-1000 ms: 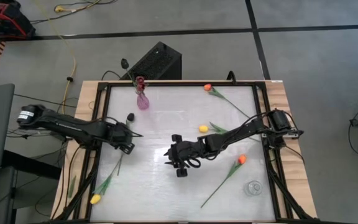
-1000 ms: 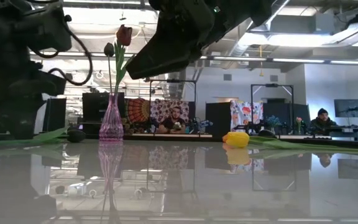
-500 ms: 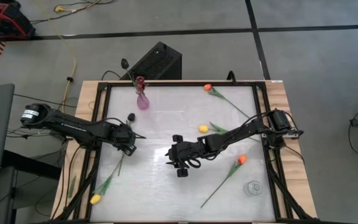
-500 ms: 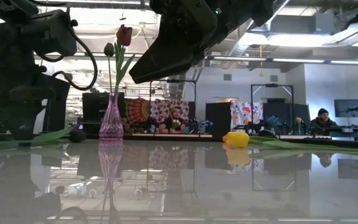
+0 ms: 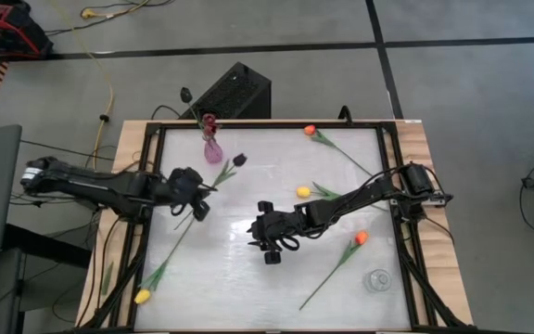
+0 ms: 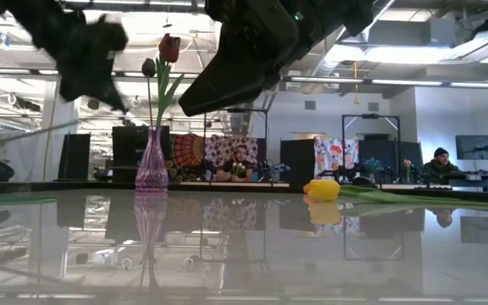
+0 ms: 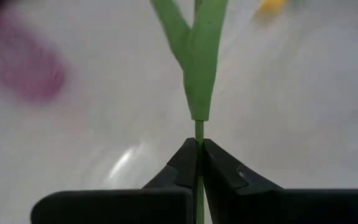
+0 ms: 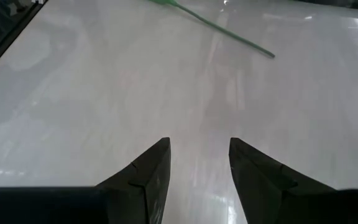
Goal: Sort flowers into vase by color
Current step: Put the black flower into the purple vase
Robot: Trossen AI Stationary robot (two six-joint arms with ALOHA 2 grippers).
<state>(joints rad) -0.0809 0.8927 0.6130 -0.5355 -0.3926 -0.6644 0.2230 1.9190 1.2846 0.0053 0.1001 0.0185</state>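
My left gripper (image 5: 198, 189) is shut on a dark-headed tulip whose head (image 5: 239, 160) points to the right of the pink vase (image 5: 213, 151). It shows blurred and raised in the low view (image 6: 83, 51). The vase (image 6: 152, 165) stands at the far left and holds a dark red tulip (image 6: 169, 47) and a dark one (image 6: 148, 67). My right gripper (image 5: 254, 237) is open and empty over the table's middle, and its fingers stand apart in its wrist view (image 8: 199, 168). My left gripper (image 7: 198, 146) pinches the tulip's thin green stem (image 7: 198, 129) between its two fingertips, just below where the leaves (image 7: 197, 56) begin. The fingers come from the table's left. The stem's lower end (image 5: 178, 225) trails toward the near left, and the flower is clear of the table in the low view.
Loose tulips lie on the table: a yellow one (image 5: 142, 296) at the near left, a yellow one (image 5: 302, 192) at the middle, an orange one (image 5: 310, 131) at the far right, an orange one (image 5: 361, 238) at the near right. A clear glass vase (image 5: 378, 280) stands at the near right.
My left gripper has risen from the table and gone toward the table's right and far edge, toward the pink vase, now shut on the dark tulip. The tulip has been lifted clear, and its head has swung to the right, past the vase.
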